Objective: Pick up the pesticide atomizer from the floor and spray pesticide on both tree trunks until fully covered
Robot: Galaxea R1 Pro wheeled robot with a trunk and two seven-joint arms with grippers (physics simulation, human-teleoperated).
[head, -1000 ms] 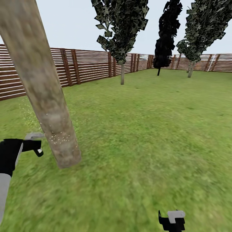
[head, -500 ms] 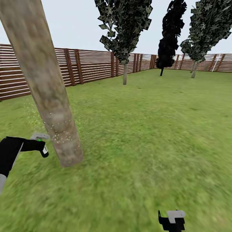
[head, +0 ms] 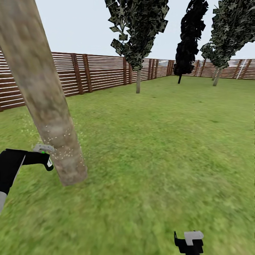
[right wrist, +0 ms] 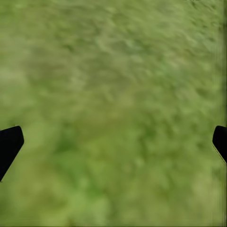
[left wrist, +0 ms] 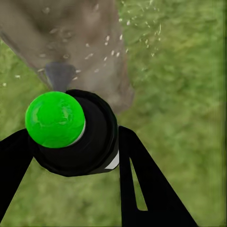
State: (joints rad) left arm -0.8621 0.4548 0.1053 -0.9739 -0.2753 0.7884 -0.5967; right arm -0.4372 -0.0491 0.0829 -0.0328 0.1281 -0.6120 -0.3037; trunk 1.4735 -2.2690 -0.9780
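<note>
Head view: close at the left of the frame, a thick mottled tan-grey tree trunk [head: 42, 92] leaning up from the lawn [head: 159, 141], its lower part dotted with pale specks. Low at the left edge, the left gripper [head: 42, 159] on a black arm, just beside the trunk's foot, carrying the pesticide atomizer [head: 45, 156], seen here as a small grey and dark piece with a green dot. At the bottom edge right of centre, the right gripper [head: 189, 242], black with a grey block on top, over grass. Across the back, a brown slatted fence [head: 99, 72]; before it three dark-leaved trees, one at upper middle [head: 138, 32], a near-black one [head: 189, 35] and another at the upper right [head: 230, 32].

Left wrist view: atomizer [left wrist: 75, 132] pinched between the two black fingers [left wrist: 142, 175], its round dark cap topped with a bright green button, grey nozzle aimed at the trunk [left wrist: 80, 42] in the upper left. White droplets scattered over bark and grass [left wrist: 179, 94].

Right wrist view: blurred grass [right wrist: 113, 104] everywhere, with black fingertips [right wrist: 9, 144] at the far left and far right edges, spread wide and holding nothing.
</note>
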